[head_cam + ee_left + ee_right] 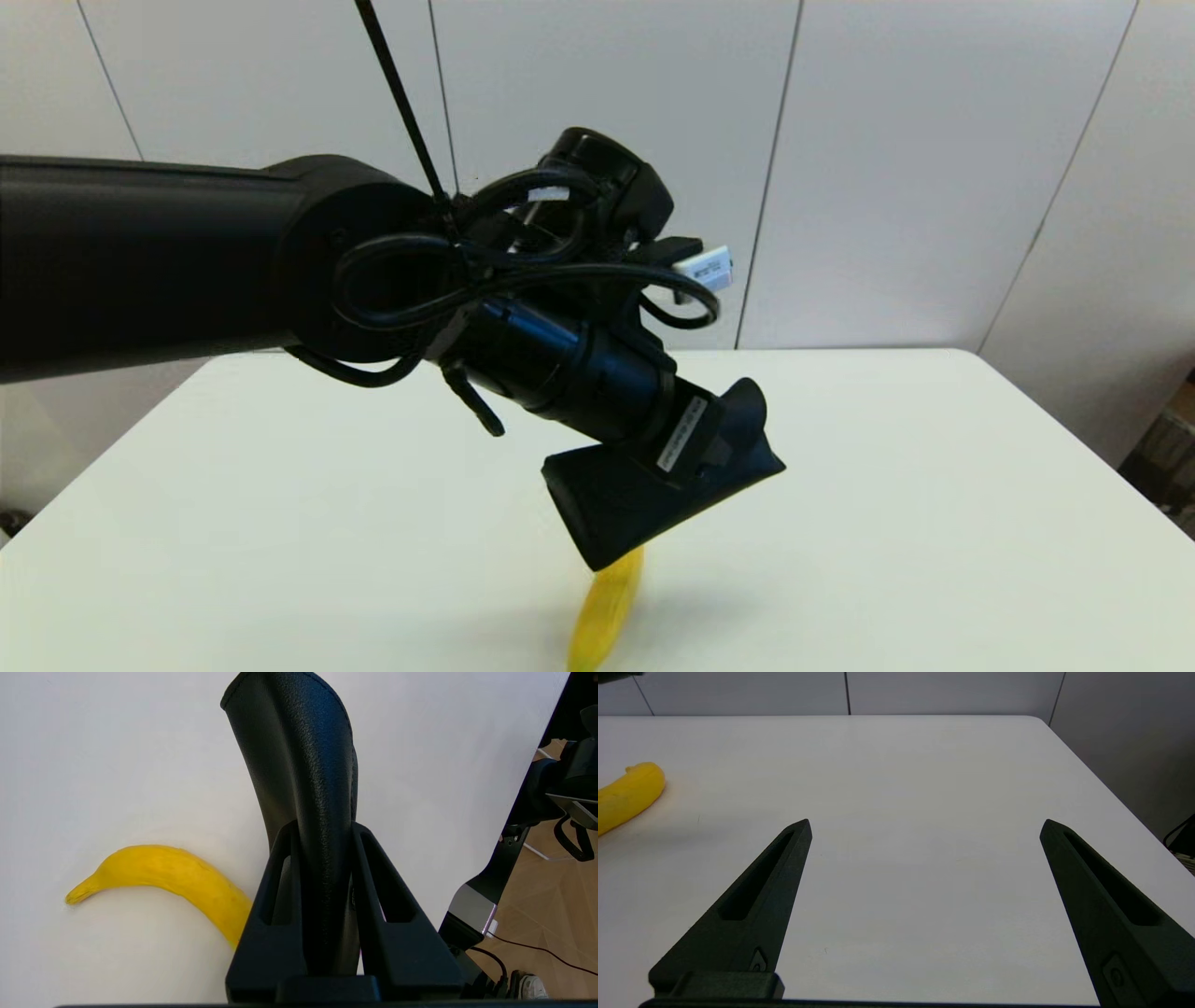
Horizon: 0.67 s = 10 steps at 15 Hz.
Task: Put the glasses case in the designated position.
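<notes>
Pinching case between left fingers, left gripper raised above tabletop. Case clear of surface, just beside banana, its far end past banana. Right gripper low over tabletop, well apart from banana, fingers spread wide, holding nothing.

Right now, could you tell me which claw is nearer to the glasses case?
Left. The left claw is clamped on the glasses case; the right claw hangs open over bare table, away from it.
</notes>
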{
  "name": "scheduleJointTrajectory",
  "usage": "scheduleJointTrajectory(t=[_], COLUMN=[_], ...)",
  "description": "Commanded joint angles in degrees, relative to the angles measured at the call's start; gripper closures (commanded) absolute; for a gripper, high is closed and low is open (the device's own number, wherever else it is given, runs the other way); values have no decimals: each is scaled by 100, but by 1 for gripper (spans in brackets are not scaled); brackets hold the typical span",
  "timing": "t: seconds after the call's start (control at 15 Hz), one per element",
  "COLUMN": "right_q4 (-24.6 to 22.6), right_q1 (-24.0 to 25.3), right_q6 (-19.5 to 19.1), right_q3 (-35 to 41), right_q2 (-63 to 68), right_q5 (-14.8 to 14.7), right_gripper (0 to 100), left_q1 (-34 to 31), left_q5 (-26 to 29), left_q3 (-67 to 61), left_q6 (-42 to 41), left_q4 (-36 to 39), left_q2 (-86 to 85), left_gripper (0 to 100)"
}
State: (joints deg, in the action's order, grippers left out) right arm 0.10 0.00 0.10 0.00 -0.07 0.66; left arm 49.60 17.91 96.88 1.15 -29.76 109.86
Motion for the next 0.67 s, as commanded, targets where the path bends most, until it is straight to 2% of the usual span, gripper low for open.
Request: scheduleJointTrajectory(t=[0.07,0.27,0.53,0.67], right_q4=[-1,-1,-1,-1], right_q1=[0,0,0,0], right_q6=[-1,-1,-1,-1], right_q3=[0,0,0,0], right_q2=[7,7,7,7], right_q5=[4,4,4,4], right_gripper=[0,0,0,0], left_q1=[164,199,252,296], left_q5=[-15,-358,-982,-1483], left_q3=[-90,-55,-37,-37], left_q6=[26,307,694,931], left_q4=[190,251,726,937], left_q2=[202,431,695,809], left_gripper=[100,100,100,100])
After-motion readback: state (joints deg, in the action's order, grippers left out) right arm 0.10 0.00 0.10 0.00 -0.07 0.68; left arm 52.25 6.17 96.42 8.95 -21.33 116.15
